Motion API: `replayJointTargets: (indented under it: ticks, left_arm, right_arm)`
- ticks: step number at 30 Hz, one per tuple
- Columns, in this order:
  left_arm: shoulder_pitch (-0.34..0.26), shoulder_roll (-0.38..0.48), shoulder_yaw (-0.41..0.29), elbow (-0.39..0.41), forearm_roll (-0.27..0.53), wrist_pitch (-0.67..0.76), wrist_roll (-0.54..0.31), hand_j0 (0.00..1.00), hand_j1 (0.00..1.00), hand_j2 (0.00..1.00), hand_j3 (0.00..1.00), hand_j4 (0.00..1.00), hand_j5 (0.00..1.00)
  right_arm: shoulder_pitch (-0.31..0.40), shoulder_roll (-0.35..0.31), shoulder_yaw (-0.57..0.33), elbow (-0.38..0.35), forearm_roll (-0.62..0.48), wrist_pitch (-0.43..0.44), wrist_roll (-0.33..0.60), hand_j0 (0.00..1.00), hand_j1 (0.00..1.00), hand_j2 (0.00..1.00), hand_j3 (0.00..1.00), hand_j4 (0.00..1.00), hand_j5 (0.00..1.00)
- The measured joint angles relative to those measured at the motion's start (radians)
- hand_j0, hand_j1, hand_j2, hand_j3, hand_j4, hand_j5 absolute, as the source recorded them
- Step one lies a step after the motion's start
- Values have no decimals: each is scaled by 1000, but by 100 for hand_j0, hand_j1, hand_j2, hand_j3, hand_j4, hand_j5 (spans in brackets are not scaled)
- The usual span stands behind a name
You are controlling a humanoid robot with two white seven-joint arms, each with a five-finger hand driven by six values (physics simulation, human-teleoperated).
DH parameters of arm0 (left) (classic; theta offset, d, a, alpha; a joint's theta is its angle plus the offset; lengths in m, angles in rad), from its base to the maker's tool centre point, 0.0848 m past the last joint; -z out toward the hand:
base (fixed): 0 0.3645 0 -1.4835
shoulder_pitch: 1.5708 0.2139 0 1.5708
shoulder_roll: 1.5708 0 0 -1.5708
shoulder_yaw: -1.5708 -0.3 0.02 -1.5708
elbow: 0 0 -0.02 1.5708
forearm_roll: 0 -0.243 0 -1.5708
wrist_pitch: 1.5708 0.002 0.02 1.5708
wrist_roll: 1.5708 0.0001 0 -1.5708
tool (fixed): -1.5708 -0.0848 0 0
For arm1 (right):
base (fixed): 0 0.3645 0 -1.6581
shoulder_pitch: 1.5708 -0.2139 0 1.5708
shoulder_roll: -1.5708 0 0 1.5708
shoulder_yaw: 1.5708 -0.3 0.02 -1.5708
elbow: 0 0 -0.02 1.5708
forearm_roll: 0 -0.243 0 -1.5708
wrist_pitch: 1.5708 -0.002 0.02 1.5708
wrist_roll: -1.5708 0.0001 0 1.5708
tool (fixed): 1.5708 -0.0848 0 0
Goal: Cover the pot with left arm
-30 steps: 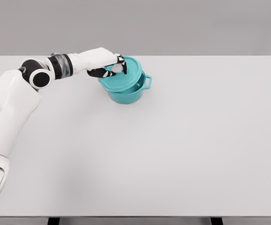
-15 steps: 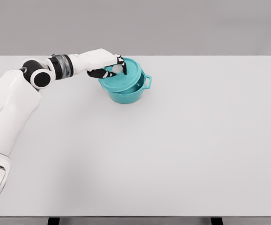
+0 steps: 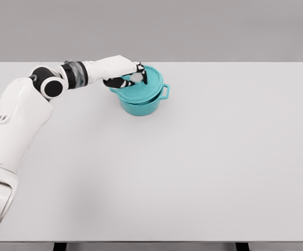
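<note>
A teal pot (image 3: 141, 106) with a side handle stands on the white table (image 3: 203, 157), left of the middle toward the far edge. A teal lid (image 3: 143, 90) lies over its mouth, nearly level, its left edge jutting slightly past the rim. My left hand (image 3: 133, 78) reaches in from the left and is shut on the lid's knob, which shows pale between its fingers. The right arm is out of the picture.
Nothing else stands on the table. Its far edge runs just behind the pot, with a grey wall beyond.
The lid, earlier tilted against the pot's left rim, has shifted right and come down nearly flat over the pot. My left hand moved right with it.
</note>
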Motion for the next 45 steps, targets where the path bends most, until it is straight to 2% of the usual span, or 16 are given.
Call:
replayJointTargets:
  ticks: [4,12,25,28,45]
  left_arm:
    - [0,-2,0,4,0,0,0,52,52,52,52,52,52]
    - [0,-3,-2,5,0,0,0,60,60,60,60,60,60]
    - [0,-3,-1,6,2,1,0,59,59,59,59,59,59]
    - [0,-3,-1,6,2,1,0,55,55,55,55,55,55]
    - [0,-16,2,28,17,6,4,60,60,60,60,60,60]
  right_arm:
    - [0,0,0,0,0,0,0,100,100,100,100,100,100]
    - [0,0,0,0,0,0,0,100,100,100,100,100,100]
    - [0,0,0,0,0,0,0,100,100,100,100,100,100]
    - [0,0,0,0,0,0,0,100,100,100,100,100,100]
    - [0,0,0,0,0,0,0,100,100,100,100,100,100]
